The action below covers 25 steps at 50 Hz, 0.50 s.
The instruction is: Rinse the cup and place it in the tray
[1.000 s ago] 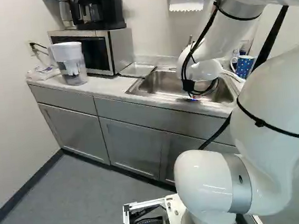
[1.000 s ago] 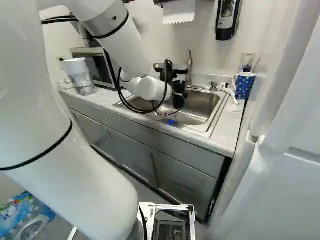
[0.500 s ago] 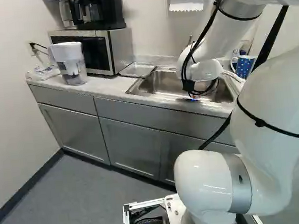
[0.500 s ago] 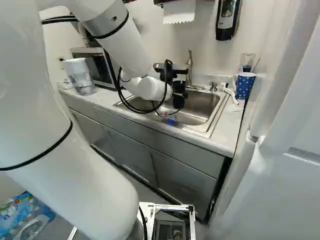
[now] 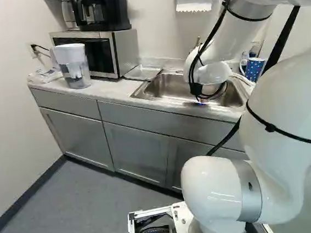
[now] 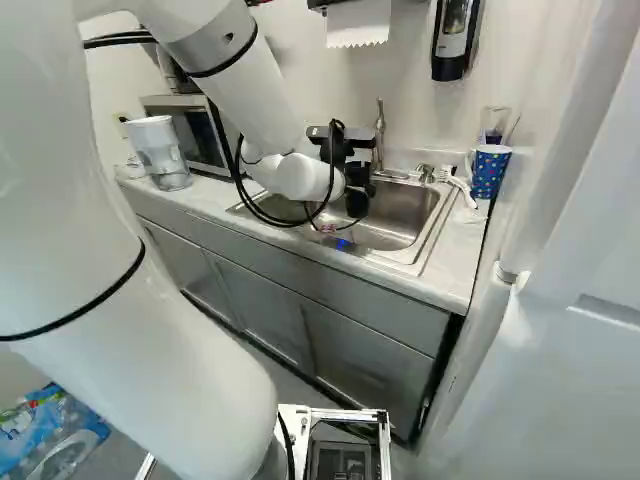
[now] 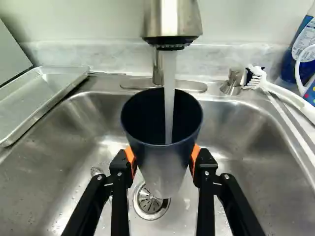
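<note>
The pincer is closed on the dark cup, one orange pad pressed to either side of it. The cup stands nearly upright in that grip, mouth up, above the drain of the sink. Just ahead of the pincer rises the faucet, and its water runs straight down into the cup's mouth. How full the cup is, I can't tell.

So picking up the cup and getting it under the water are done, and the rinse looks to be under way. The rest is left: finish rinsing, tip the water out over the sink, then set the cup in the tray. Shutting off the water may be wanted too. That puts the job at roughly the middle, I'd judge.

The tray lies ahead of the pincer and off to the side nearer the microwave, on the surface beside the sink. The cup will need to be moved clear of the faucet before going across. Wet sides could make it slip in the pads, and carrying it full would risk a spill.
</note>
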{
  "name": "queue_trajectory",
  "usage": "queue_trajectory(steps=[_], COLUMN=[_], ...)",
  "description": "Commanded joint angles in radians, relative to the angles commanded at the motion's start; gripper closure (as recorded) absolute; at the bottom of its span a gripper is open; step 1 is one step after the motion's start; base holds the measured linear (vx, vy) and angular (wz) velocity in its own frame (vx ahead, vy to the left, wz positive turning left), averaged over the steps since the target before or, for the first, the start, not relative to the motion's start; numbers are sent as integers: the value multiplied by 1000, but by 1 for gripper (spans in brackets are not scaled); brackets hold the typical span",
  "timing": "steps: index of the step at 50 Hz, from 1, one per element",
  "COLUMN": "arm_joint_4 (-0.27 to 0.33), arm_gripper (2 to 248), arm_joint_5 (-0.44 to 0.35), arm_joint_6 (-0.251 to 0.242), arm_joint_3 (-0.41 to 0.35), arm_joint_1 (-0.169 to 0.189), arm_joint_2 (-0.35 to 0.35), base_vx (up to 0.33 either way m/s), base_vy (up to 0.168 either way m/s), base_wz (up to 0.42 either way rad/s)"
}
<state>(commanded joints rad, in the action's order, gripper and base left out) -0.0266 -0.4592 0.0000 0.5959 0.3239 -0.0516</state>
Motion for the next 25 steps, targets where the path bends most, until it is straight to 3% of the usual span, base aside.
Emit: queue_trajectory(steps=[25], arm_joint_4=[0], arm_gripper=[126], arm_joint_5=[0], arm_joint_6=[0], arm_joint_3=[0], arm_joint_1=[0], arm_joint_2=[0], base_vx=[0], base_vy=[0], base_wz=[0])
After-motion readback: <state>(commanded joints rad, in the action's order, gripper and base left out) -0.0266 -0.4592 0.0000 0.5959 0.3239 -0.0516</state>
